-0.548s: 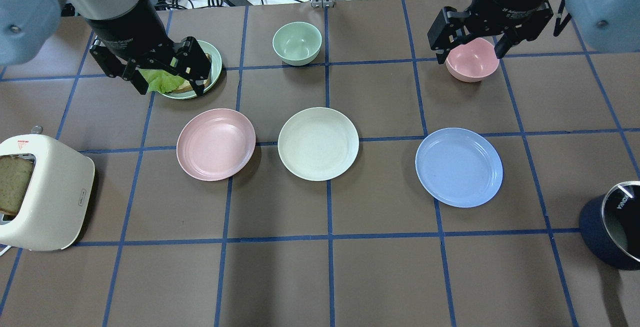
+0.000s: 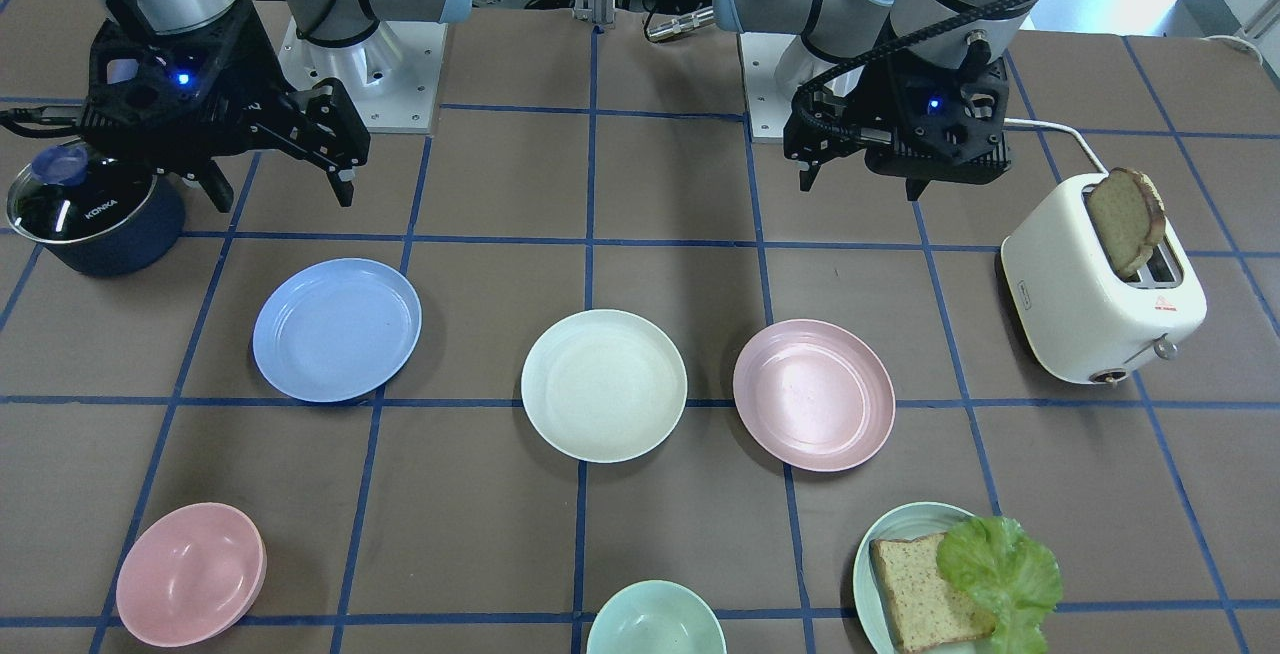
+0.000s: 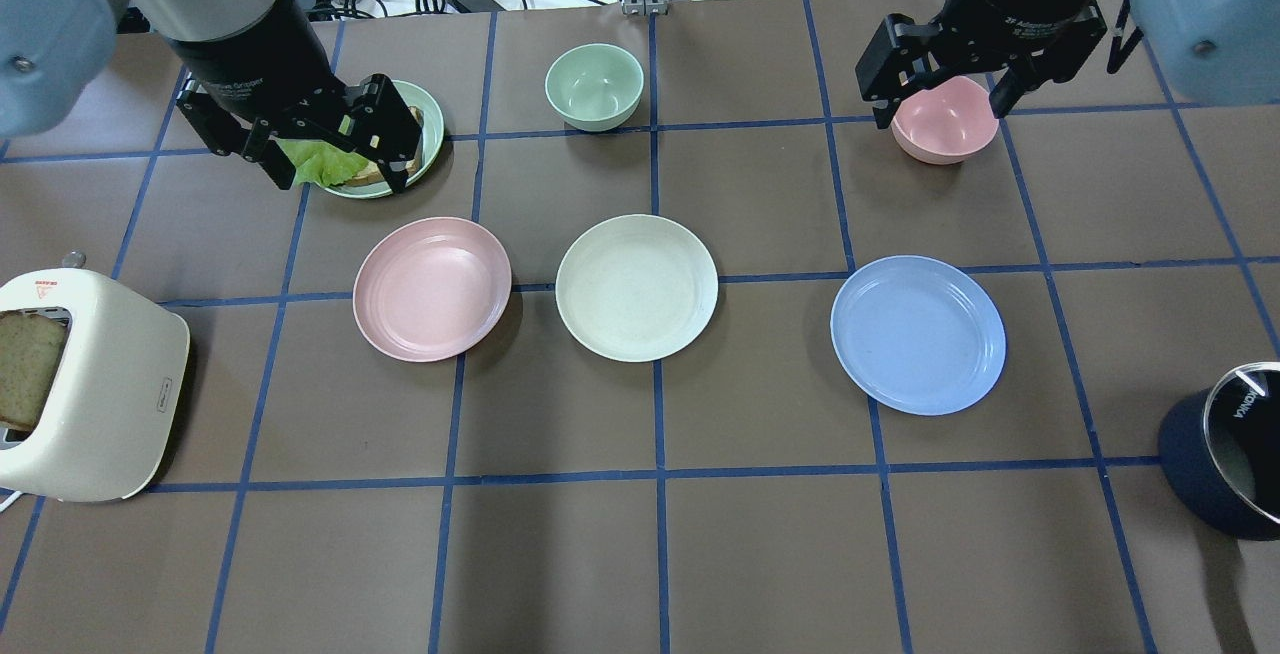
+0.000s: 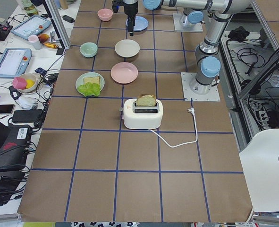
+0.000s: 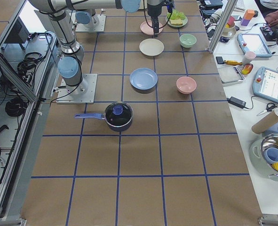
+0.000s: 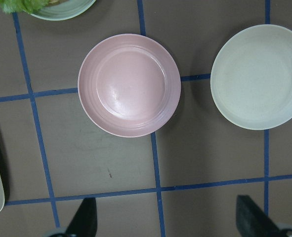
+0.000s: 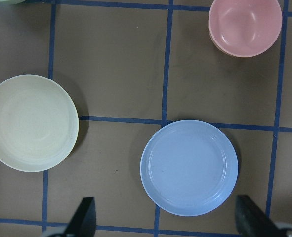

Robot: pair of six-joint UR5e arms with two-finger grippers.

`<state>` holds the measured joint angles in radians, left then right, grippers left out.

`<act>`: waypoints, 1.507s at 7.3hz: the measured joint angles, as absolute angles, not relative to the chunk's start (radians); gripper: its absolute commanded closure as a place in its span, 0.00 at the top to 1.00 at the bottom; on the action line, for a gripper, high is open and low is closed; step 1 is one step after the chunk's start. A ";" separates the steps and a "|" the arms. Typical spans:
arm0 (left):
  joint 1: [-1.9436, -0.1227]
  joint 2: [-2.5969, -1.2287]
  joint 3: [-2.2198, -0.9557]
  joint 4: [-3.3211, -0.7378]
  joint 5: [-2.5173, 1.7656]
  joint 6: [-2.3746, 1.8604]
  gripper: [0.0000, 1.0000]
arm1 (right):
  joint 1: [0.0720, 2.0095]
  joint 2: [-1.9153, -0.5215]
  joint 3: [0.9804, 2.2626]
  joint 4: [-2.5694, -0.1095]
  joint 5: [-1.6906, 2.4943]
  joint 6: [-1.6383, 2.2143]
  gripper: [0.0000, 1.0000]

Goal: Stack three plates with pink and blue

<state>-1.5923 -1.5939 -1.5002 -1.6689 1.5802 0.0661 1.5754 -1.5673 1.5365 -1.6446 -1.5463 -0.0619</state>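
Observation:
Three plates lie apart in a row on the brown table. The pale pink plate is on the left, the cream-white plate in the middle, the light blue plate on the right. They also show in the front view: blue plate, cream plate, pink plate. My left gripper hangs open and empty high above the table, beyond the pink plate. My right gripper hangs open and empty high up, beyond the blue plate.
A pale green plate with bread and lettuce, a green bowl and a pink bowl stand at the far side. A white toaster with bread is at the left edge, a dark pot at the right edge.

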 measured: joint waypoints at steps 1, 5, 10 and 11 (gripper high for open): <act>-1.592 -1.595 -1.501 -1.669 1.581 0.065 1.00 | 1.575 -1.569 1.538 -1.644 -1.546 -0.062 1.00; -1.592 -1.599 -1.500 -1.674 1.583 0.064 1.00 | 1.574 -1.565 1.550 -1.642 -1.546 -0.065 1.00; -1.594 -1.669 -1.518 -1.639 1.582 0.057 1.00 | 1.509 -1.478 1.600 -1.690 -1.555 -0.074 1.00; -1.603 -1.709 -1.562 -1.561 1.581 0.052 1.00 | 1.457 -1.433 1.616 -1.709 -1.557 -0.082 1.00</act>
<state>-1.6029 -1.7089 -1.5617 -1.5608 1.5811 0.0519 1.4569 -1.4326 1.6159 -1.7089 -1.5569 -0.0823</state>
